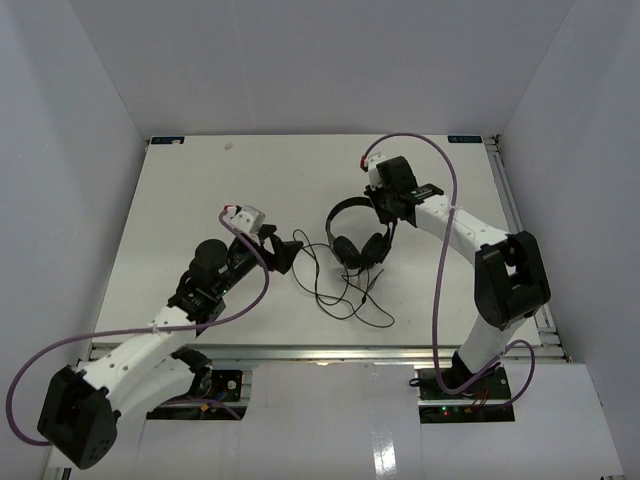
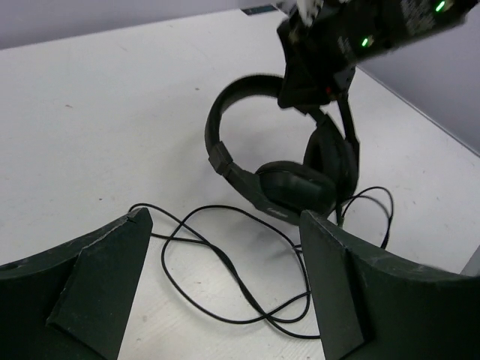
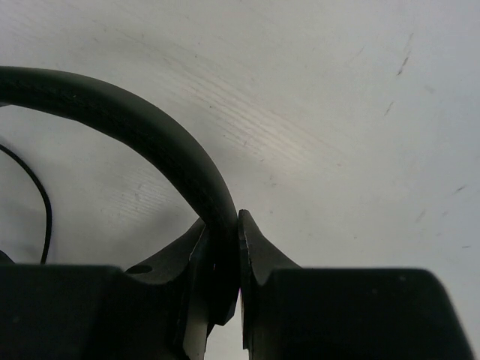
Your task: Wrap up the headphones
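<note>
The black headphones (image 1: 352, 248) lie mid-table, earcups toward me and headband arching away. My right gripper (image 1: 386, 218) is shut on the headband (image 3: 135, 120), which runs between its jaws (image 3: 229, 225). The thin black cord (image 1: 335, 295) lies in loose loops on the table in front of the earcups. My left gripper (image 1: 283, 252) hangs open just left of the headphones, high over the cord loops (image 2: 225, 262). Nothing is between its fingers (image 2: 225, 225). In the left wrist view the earcups (image 2: 296, 187) sit just beyond the fingertips, with the right gripper (image 2: 304, 94) above them.
The white table (image 1: 200, 190) is boxed in by white walls at the back and both sides. A metal rail (image 1: 330, 352) runs along its near edge. Thick purple cables (image 1: 440, 260) loop off both arms, and one (image 1: 250, 290) hangs near the left forearm.
</note>
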Robot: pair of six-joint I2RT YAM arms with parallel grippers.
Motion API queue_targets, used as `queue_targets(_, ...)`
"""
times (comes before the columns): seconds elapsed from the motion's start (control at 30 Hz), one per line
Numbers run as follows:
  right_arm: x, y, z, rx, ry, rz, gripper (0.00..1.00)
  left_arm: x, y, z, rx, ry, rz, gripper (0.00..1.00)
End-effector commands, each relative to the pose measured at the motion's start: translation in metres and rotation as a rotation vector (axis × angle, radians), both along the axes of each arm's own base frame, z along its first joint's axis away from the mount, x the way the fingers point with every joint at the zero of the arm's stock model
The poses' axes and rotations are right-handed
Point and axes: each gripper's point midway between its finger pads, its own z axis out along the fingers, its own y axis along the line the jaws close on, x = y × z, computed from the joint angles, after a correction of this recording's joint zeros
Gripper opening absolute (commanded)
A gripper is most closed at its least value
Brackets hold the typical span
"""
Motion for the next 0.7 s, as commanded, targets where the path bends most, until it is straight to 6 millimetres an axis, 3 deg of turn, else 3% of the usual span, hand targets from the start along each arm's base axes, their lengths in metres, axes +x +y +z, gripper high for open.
queue_targets(0.0,0.007,0.014,-0.021,0.178,0.040,-0.271,0.08,-0.016,0.026,0.009,-0.046,0.013,0.089,0.91)
queue_targets(0.07,0.005,0.009,-0.043,0.165,0.072,-0.334,0.08,-0.023,0.027,0.007,-0.068,0.032,0.083,0.91)
queue_targets(0.17,0.004,-0.004,-0.059,0.137,0.073,-0.400,0.08,-0.030,0.028,0.008,-0.094,0.050,0.074,0.91)
queue_targets(0.33,0.002,-0.015,-0.074,0.156,0.113,-0.455,0.10,-0.035,0.027,0.008,-0.103,0.064,0.061,0.91)
queue_targets(0.5,-0.004,-0.028,-0.100,0.124,0.172,-0.482,0.38,-0.036,0.027,0.006,-0.096,0.074,0.056,0.91)
queue_targets(0.6,0.002,-0.030,-0.094,0.118,0.155,-0.445,0.47,-0.037,0.028,0.007,-0.096,0.076,0.058,0.91)
queue_targets(0.67,0.014,-0.027,-0.071,0.103,0.072,-0.322,0.62,-0.040,0.030,0.008,-0.096,0.074,0.059,0.91)
